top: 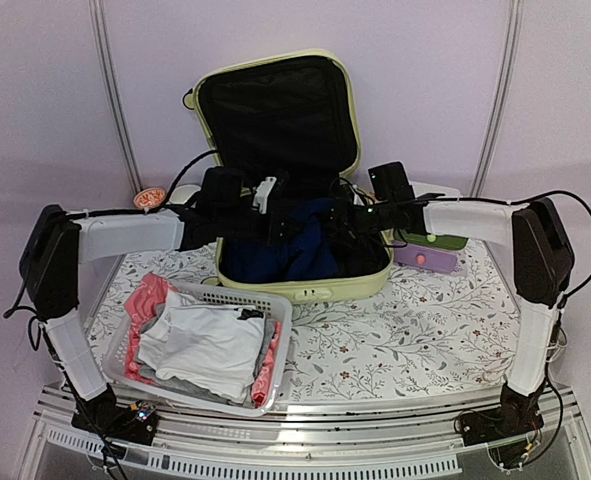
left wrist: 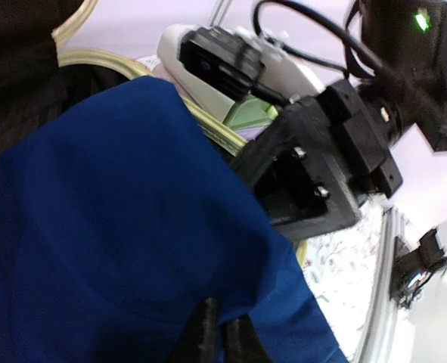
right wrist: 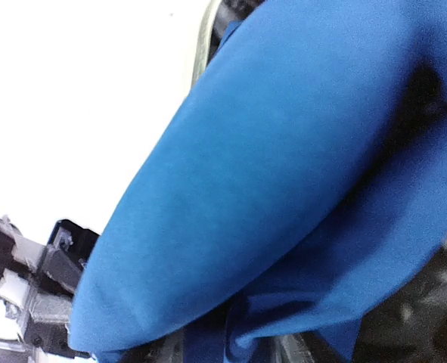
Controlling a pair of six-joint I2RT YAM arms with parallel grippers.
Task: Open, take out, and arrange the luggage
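Note:
The pale yellow-green luggage (top: 310, 290) lies open at the back of the table, its black-lined lid (top: 275, 110) standing upright. A dark blue garment (top: 290, 255) is bunched inside the lower shell. Both arms reach in from the sides. My left gripper (top: 278, 228) is over the garment; in the left wrist view its fingers (left wrist: 200, 333) are pressed together on a fold of the blue cloth (left wrist: 117, 227). My right gripper (top: 341, 225) faces it. In the right wrist view blue cloth (right wrist: 284, 151) fills the frame and the right gripper (right wrist: 227, 352) has its jaws apart with a fold lying between them.
A white slatted basket (top: 280, 335) at the front left holds folded white (top: 205, 345) and pink clothes. A small box with green and purple drawers (top: 430, 255) stands right of the luggage. An orange round object (top: 150, 198) sits at the back left. The floral tablecloth (top: 405, 330) covers the table.

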